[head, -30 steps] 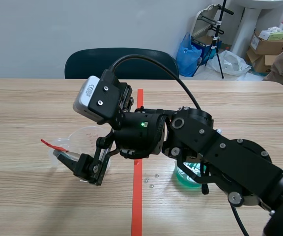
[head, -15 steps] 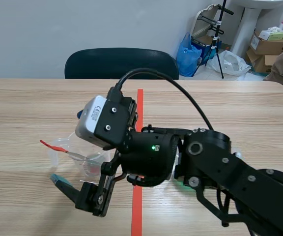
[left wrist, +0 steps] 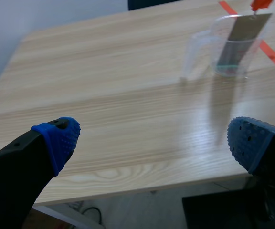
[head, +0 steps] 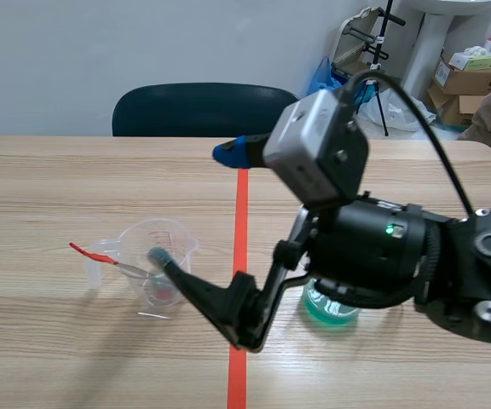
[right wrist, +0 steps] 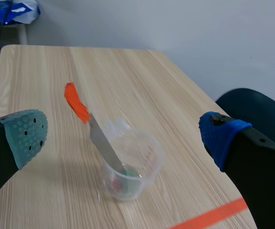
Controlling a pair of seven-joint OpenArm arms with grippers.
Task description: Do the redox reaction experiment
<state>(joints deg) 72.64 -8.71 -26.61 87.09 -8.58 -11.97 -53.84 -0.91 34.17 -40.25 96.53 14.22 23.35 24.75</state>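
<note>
Sitting just left of the tape line (head: 239, 362), the clear spouted beaker (head: 156, 273) is holding a little liquid at its bottom. A grey metal strip (right wrist: 104, 145) with a red-orange top end is leaning against its rim. The right gripper (right wrist: 124, 136) is hovering before it, fingers spread wide, gripping nothing. The left gripper (left wrist: 154, 140) is hanging near the table edge (left wrist: 128, 188), well apart from the beaker, likewise wide open.

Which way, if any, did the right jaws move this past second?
Yes: right jaws pulled back rightward, from the beaker toward the red tape line.
</note>
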